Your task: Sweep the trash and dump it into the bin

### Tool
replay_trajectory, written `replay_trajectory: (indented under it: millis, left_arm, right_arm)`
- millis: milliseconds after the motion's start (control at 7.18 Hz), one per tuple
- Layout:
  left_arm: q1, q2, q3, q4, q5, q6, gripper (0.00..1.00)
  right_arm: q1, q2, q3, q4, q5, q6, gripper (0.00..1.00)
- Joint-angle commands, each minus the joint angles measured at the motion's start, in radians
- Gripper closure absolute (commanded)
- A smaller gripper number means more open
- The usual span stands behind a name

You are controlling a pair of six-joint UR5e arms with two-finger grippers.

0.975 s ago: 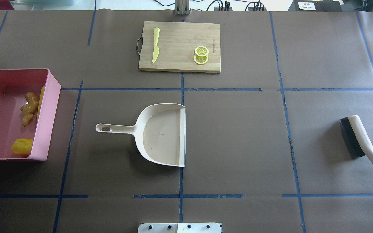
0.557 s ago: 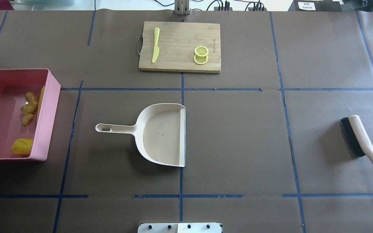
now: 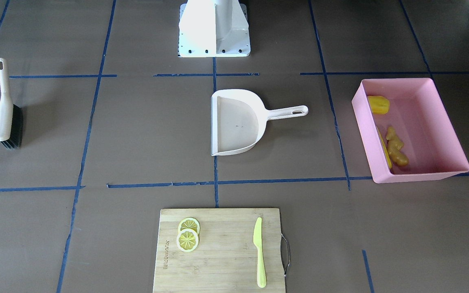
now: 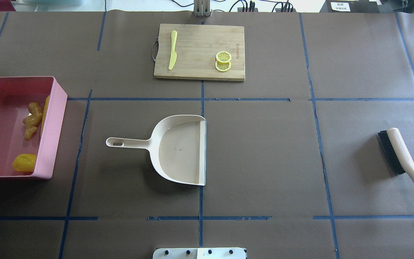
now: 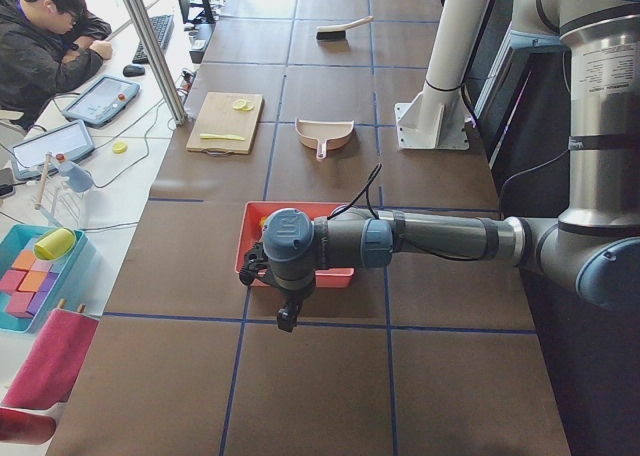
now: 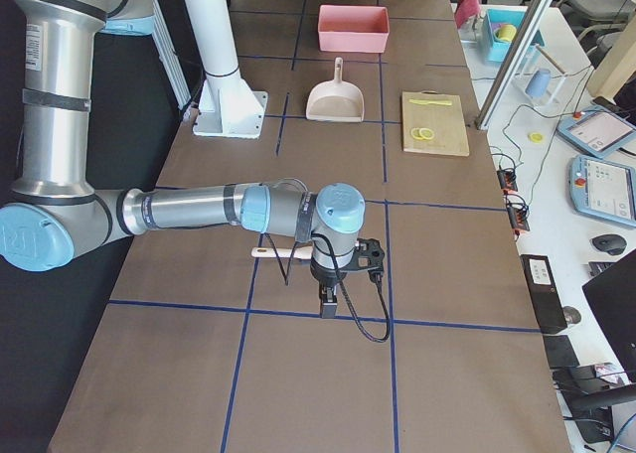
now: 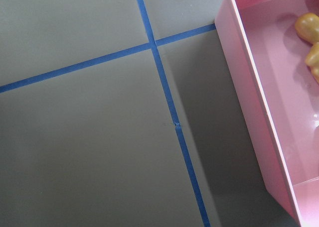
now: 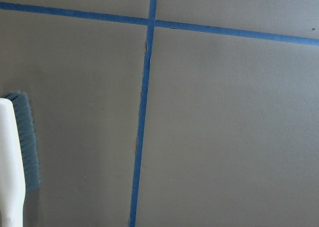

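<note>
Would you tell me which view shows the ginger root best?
Overhead exterior: the ginger root lies whole, unobstructed, in the pink bin. Front-facing shows it about as well; the left wrist camera catches only its edge; the rest do not show it.

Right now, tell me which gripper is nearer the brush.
Right. The right gripper hangs just beside the brush; the left gripper hangs by the pink bin, far across from the brush.

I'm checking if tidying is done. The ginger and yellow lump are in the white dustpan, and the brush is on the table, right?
Not the dustpan, which is empty. The overhead view shows the ginger and yellow lump in the pink bin. The brush is on the table.
</note>
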Motion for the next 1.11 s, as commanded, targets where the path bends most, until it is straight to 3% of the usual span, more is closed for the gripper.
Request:
replay_trajectory:
  millis: [0, 975]
  left_arm:
    - [0.0, -0.001, 0.007, -0.012, 0.003, -0.001, 0.0]
    - [0.003, 0.005, 0.015, -0.023, 0.007, -0.001, 0.0]
  right_arm:
    - [-0.001, -0.002, -0.014, 0.001, 0.011, 0.009, 0.0]
    - [-0.004, -0.006, -0.029, 0.001, 0.011, 0.003, 0.0]
